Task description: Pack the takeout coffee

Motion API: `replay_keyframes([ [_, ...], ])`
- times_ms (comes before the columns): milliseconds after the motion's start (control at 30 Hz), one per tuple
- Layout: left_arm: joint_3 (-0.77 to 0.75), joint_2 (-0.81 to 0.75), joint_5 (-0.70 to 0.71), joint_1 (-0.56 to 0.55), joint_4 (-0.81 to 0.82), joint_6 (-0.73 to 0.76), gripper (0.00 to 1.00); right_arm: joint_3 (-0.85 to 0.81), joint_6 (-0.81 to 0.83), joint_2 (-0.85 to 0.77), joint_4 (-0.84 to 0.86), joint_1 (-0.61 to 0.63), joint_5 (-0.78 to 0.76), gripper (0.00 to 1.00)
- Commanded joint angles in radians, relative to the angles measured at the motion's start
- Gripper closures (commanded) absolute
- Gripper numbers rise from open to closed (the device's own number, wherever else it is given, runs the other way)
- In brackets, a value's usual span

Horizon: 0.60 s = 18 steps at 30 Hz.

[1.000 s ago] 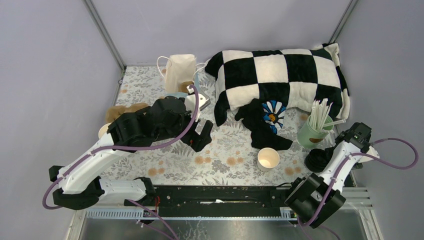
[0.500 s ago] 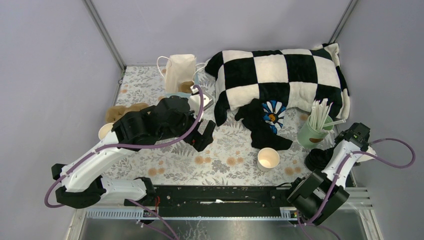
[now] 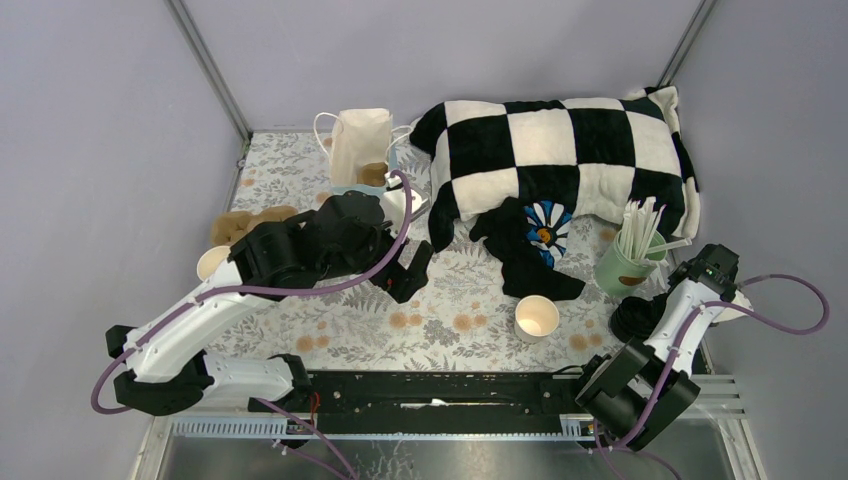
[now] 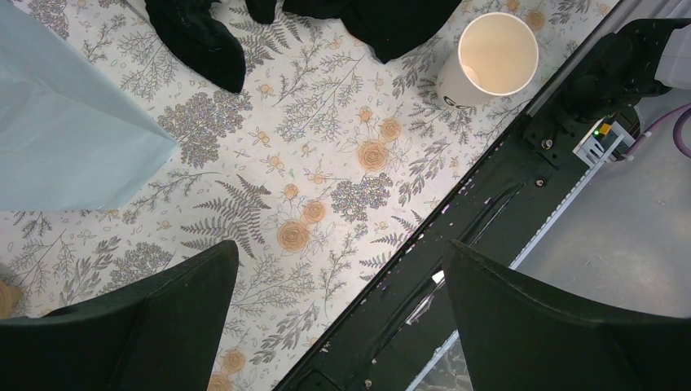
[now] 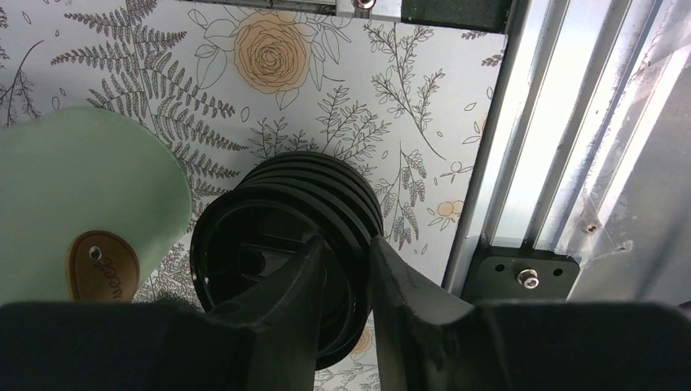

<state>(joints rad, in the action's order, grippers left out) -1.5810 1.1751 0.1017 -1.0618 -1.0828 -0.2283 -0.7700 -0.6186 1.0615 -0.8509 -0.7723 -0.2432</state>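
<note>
The takeout coffee is a lidless cream paper cup (image 3: 537, 317), standing upright near the table's front edge; the left wrist view also shows the cup (image 4: 497, 53), at its top right. A stack of black lids (image 3: 630, 320) sits at the right edge. My right gripper (image 5: 346, 244) straddles the rim of the top lid (image 5: 281, 220), one finger inside and one outside, jaws narrow. I cannot tell if they touch it. My left gripper (image 3: 405, 270) hovers wide open over the floral table, holding nothing, well left of the cup.
A mint-green cup of straws (image 3: 625, 265) stands just behind the lids. A checkered cushion (image 3: 560, 150) and black cloth (image 3: 525, 255) fill the back right. A white bag (image 3: 358, 140), brown carriers (image 3: 245, 222) and another cup (image 3: 210, 262) lie at the left. A metal rail (image 5: 530, 122) borders the lids.
My right gripper's jaws have narrowed around the lid stack's rim. The left arm has drifted slightly right, its gripper still wide open.
</note>
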Motion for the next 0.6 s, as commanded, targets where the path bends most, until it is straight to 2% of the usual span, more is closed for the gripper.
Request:
replay_keyframes([
  [0,-0.025,0.0,0.006,-0.004,0.03,0.017,0.01,-0.007,-0.009,-0.006,0.007,0.008,-0.005,0.68],
  [200,-0.028,0.003,0.004,-0.004,0.031,0.015,0.01,-0.011,-0.011,-0.009,0.002,0.011,-0.012,0.73],
  [567,-0.025,0.004,-0.005,-0.004,0.032,0.014,0.01,-0.08,-0.005,-0.023,-0.056,0.034,-0.024,0.74],
])
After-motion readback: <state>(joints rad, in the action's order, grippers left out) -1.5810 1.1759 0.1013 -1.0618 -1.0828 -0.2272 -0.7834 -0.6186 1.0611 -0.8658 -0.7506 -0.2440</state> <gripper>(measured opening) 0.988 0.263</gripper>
